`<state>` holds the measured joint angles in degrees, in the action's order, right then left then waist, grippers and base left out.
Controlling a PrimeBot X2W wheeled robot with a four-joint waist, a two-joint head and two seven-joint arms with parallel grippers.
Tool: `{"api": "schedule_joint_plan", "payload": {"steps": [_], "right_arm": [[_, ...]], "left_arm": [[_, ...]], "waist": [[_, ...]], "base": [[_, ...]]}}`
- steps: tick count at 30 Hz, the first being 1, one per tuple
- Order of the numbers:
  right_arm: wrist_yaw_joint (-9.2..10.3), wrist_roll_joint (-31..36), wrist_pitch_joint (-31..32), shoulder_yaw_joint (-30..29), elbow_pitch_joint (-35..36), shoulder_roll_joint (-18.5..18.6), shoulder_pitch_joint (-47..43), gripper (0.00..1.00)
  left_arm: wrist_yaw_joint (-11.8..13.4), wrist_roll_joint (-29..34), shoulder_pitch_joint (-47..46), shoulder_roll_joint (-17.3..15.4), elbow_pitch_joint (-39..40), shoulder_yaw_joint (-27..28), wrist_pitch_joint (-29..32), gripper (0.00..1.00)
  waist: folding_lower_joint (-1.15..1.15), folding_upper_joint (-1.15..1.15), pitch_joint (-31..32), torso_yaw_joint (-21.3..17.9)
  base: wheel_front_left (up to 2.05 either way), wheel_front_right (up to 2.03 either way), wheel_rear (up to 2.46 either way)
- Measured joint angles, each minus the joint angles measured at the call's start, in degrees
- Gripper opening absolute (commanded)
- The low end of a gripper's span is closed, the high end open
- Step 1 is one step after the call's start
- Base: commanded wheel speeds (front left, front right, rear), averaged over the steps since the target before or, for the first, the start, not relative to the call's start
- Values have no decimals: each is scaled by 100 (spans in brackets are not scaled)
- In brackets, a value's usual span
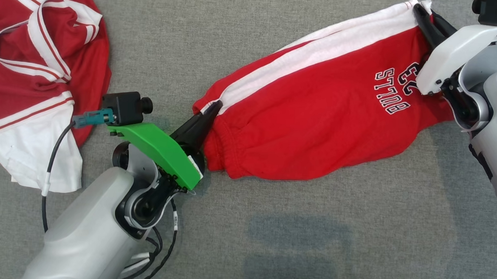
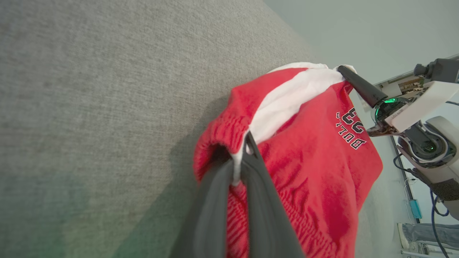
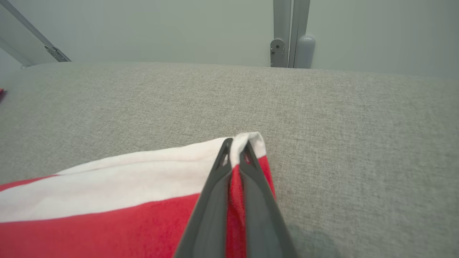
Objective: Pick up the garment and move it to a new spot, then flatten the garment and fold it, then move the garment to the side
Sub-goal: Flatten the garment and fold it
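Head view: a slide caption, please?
Left end effector and right end effector hold red shorts stretched between them.

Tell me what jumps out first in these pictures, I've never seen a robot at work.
A pair of bright red shorts with a white side stripe stretches across the middle of the grey surface, pinched at one end by the left gripper and at the far end by the right gripper. At the far left lies a crumpled red and white jersey.
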<state>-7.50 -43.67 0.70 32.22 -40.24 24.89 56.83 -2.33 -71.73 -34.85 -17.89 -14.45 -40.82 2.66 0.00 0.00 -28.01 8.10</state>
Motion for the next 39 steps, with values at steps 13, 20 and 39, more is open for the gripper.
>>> {"api": "schedule_joint_plan", "payload": {"steps": [13,20,39], "right_arm": [[0,-255,662,308,278,215,388,100],[0,-259,754,162,554,542,433,100],[0,938,2609,-174,670,560,-720,100]], "left_arm": [[294,53,90,-177,-35,89,-105,100],[653,525,313,-376,112,194,-781,100],[1044,3045,2124,368,1104,1500,-1771,100]], "waist": [[0,0,251,-88],[0,0,470,-112],[0,0,773,232]], "base": [[0,0,0],[0,0,0],[0,0,0]]}}
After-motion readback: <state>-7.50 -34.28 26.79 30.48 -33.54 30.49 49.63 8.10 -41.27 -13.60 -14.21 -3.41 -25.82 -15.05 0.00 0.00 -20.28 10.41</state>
